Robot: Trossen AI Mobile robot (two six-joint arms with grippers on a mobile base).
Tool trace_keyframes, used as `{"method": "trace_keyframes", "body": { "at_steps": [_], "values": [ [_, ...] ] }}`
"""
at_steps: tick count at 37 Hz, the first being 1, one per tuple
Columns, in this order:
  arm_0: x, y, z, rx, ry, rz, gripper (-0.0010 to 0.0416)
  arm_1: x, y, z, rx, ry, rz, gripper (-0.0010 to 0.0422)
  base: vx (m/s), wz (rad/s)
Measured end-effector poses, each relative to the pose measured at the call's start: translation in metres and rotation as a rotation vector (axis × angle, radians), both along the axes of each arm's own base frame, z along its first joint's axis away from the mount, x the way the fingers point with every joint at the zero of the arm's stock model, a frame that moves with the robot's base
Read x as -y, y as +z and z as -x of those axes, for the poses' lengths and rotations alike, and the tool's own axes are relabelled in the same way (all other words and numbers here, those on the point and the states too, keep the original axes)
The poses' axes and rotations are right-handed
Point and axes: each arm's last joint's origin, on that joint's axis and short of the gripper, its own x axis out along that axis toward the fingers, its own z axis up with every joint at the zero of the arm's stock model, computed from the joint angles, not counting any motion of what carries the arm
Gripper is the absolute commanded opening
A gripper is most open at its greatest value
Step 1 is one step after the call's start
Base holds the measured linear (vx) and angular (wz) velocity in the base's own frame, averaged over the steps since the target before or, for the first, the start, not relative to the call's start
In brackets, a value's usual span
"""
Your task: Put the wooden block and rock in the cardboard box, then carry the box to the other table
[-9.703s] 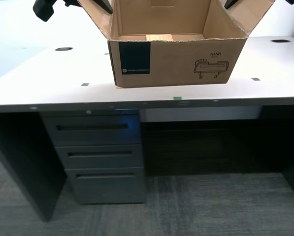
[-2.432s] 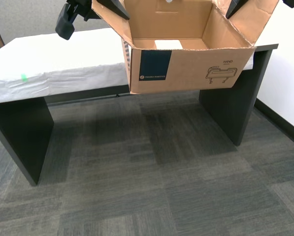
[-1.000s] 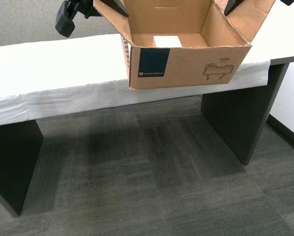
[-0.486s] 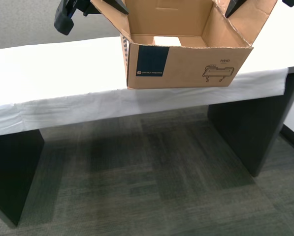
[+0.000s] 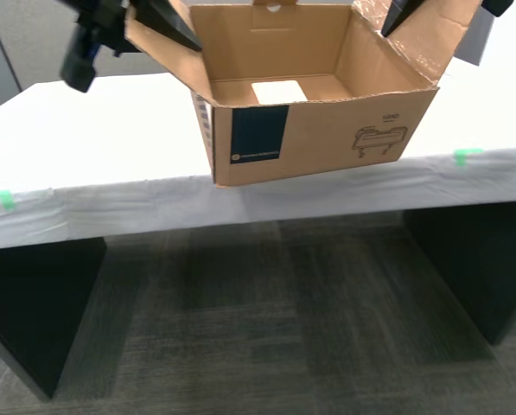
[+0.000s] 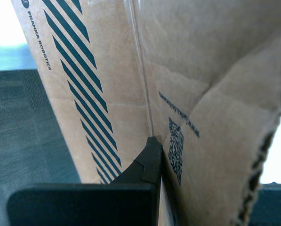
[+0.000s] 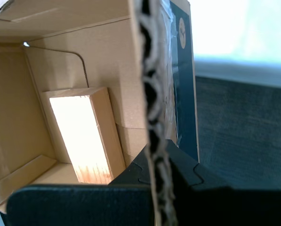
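Hiding rock, cardboard box [image 5: 327,143], wooden block [image 7: 84,136] visible

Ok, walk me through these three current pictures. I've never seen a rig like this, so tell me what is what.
I am a wheeled robot with two arms. The exterior view comes from a camera on my body. In it, both arms hold the cardboard box by its side flaps, over the edge of the other table, which has a white sheet and green tape marks. I cannot tell whether the box touches it. The two close-ups come from cameras on my wrists. My first gripper and my second gripper each have their jaws shut on cardboard. The wooden block lies inside the box. No rock shows.
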Motion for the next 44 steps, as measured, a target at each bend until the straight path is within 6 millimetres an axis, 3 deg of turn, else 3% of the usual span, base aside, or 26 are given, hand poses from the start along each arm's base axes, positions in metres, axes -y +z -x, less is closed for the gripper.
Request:
{"method": "trace_keyframes", "body": {
  "at_steps": [33, 44],
  "values": [
    [-0.006, 0.001, -0.002, 0.016, -0.058, 0.013, -0.0001, -0.013, -0.004, -0.006, 0.041, -0.002, -0.01, -0.0001, 0.145, 0.041],
    [-0.006, 0.003, -0.004, 0.043, -0.076, 0.004, -0.0001, -0.013, -0.009, -0.026, 0.042, -0.025, 0.012, 0.0, 0.14, -0.028]
  ]
}}
